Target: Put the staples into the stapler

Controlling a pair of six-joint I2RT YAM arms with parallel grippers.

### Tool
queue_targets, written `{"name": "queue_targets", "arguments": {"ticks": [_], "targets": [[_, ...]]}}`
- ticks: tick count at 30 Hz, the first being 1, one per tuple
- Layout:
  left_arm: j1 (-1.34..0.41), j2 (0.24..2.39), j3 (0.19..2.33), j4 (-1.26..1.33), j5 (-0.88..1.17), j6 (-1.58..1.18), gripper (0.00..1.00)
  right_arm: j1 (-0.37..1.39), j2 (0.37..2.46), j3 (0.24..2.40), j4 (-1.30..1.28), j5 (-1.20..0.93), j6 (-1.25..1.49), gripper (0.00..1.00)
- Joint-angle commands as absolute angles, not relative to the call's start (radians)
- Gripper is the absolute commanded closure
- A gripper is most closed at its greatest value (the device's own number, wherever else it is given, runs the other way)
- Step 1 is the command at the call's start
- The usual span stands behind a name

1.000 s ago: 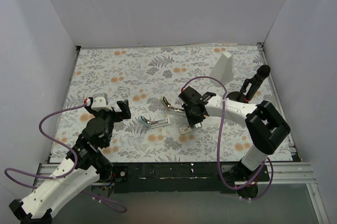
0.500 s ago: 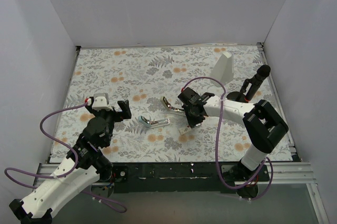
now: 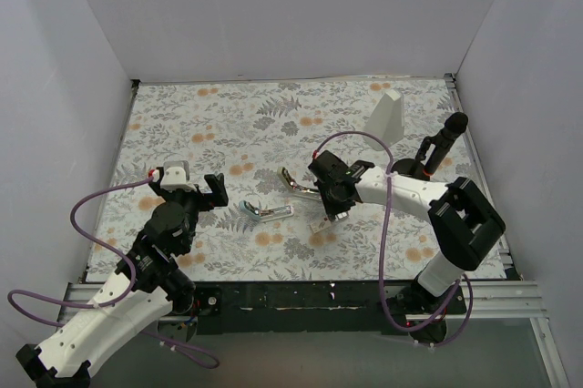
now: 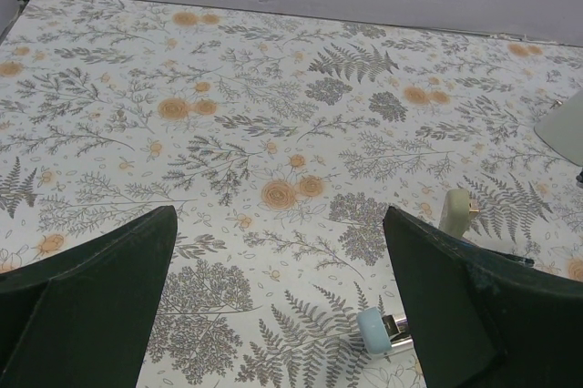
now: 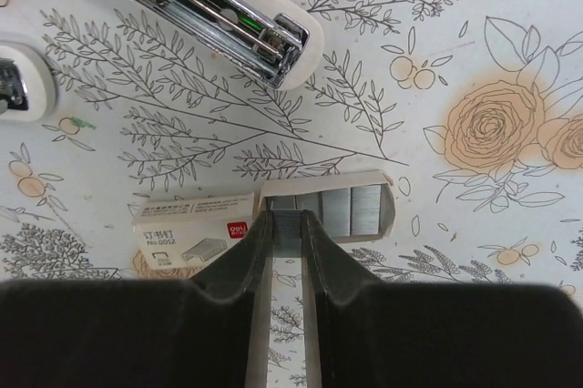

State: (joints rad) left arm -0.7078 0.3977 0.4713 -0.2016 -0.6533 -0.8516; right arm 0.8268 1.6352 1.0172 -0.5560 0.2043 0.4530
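Your right tool [image 5: 287,224] was pinched nearly shut on a strip of the staples [image 5: 342,206]. Their open tray lay right at its fingertips, with the box sleeve [image 5: 187,238] touching the tray's side. The beige stapler [image 5: 214,5] lay open on the desk [image 3: 182,124] just ahead of that tool. The blue stapler [image 3: 270,212] rested between your two tools, nearer the right one. Your left tool [image 4: 273,306] hung wide open, holding nothing.
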Motion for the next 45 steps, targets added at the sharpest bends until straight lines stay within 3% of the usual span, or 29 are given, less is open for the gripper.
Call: {"name": "queue_targets", "arguments": {"ticks": [1, 9, 14, 27, 45], "targets": [[-0.698, 0.402, 0.466, -0.193, -0.646, -0.841, 0.02, 0.834, 1.556, 1.017, -0.546, 0.218, 0.417, 0.84], [-0.695, 0.39, 0.466, -0.193, -0.638, -0.836, 0.02, 0.834, 1.499, 1.014, -0.482, 0.198, 0.273, 0.85], [-0.693, 0.38, 0.465, -0.196, -0.64, -0.831, 0.02, 0.833, 1.49, 1.055, -0.386, 0.173, 0.046, 0.86], [-0.687, 0.37, 0.46, -0.189, -0.637, -0.819, 0.02, 0.735, 1.497, 1.028, -0.149, -0.218, -0.383, 0.89], [-0.658, 0.387, 0.436, -0.124, -0.615, -0.781, 0.02, 0.686, 1.66, 1.062, -0.127, -0.364, -0.535, 0.91]]}}
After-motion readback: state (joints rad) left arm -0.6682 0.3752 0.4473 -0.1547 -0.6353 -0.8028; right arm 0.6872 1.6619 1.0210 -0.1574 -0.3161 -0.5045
